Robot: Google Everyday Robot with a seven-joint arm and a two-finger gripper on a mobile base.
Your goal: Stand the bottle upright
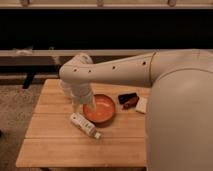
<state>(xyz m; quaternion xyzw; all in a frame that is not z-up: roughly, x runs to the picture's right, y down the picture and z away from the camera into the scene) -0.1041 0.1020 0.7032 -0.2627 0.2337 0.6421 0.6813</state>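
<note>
The bottle [85,125] lies on its side on the wooden table [55,145], just in front of the orange bowl. It is slim and whitish with a darker label, and its pale cap points to the front right. My arm reaches in from the right and bends down over the table. The gripper [78,106] points downward at the bowl's left edge, close to the bottle's rear end in the picture. I cannot tell whether it touches the bottle.
An orange bowl [101,110] sits mid-table. A dark red packet [128,99] and a white item [141,105] lie to its right. A white object [64,88] stands partly hidden behind my arm. My arm's bulk hides the table's right side.
</note>
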